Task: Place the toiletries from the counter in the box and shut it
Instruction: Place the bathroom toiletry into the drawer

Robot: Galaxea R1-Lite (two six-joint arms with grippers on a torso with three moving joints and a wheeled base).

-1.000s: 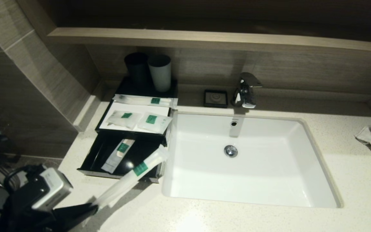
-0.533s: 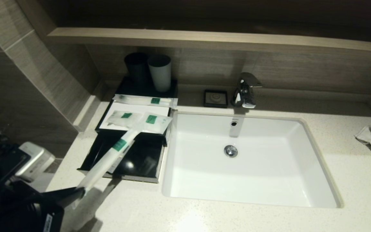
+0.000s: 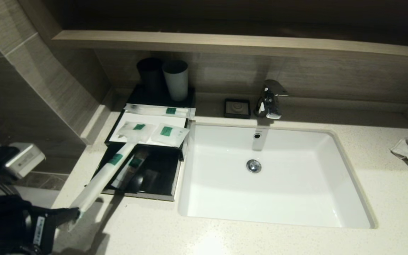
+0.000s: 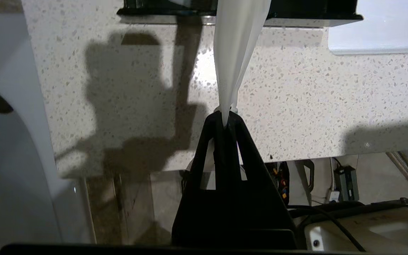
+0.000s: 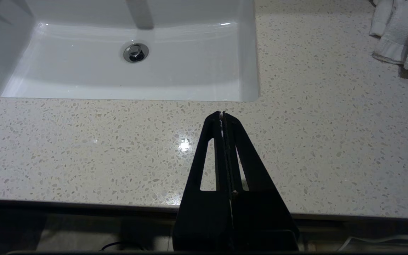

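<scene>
Swinging leftward since a second ago, the long packet now angles over the left part of the open drawer, no longer near the sink. Its near end is pinched in the tightly closed left end effector, presumably so the far end can be lowered in beside the slim packet already lying there. Two pouches and another long packet rest on the box. Over the speckled surface, the right end effector hangs closed and empty. Whether the held packet's tip touches anything is unclear.
</scene>
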